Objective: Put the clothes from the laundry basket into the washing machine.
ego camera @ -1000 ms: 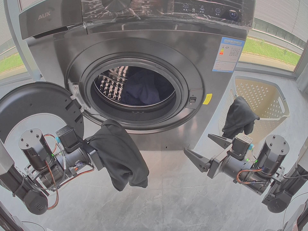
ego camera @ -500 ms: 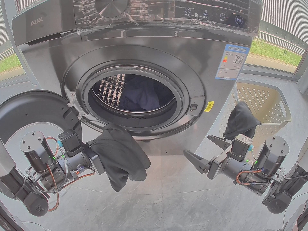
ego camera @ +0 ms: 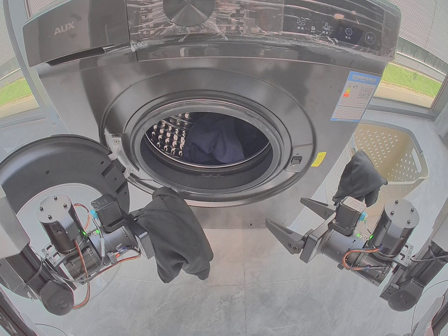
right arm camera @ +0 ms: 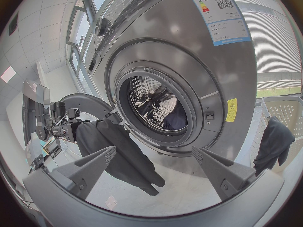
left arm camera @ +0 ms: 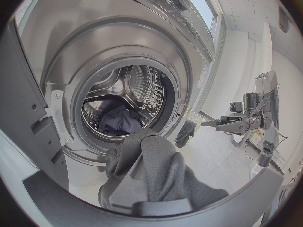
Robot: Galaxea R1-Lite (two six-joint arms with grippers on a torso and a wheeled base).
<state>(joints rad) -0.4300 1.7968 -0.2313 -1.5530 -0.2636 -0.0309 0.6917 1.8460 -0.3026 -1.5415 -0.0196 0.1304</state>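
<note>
The left claw [ego camera: 148,229], seemingly clamped under the cloth, holds a black garment [ego camera: 177,239] hanging just below the mouth of the washing machine [ego camera: 224,78], so loading calls for a lift over the lip, clear of the open door [ego camera: 51,164]; the right claw [ego camera: 284,212] gapes empty; beyond, another dark garment [ego camera: 359,178] drapes the laundry basket [ego camera: 413,143].

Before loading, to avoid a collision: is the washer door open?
Open: the door is swung aside, and the drum shows dark clothes inside.

Dark grey metal washing machine [ego camera: 210,75] noted; black mesh-weave garment [ego camera: 175,232] noted; beige plastic laundry basket [ego camera: 389,145] is patterned with cross-shaped cutouts.
</note>
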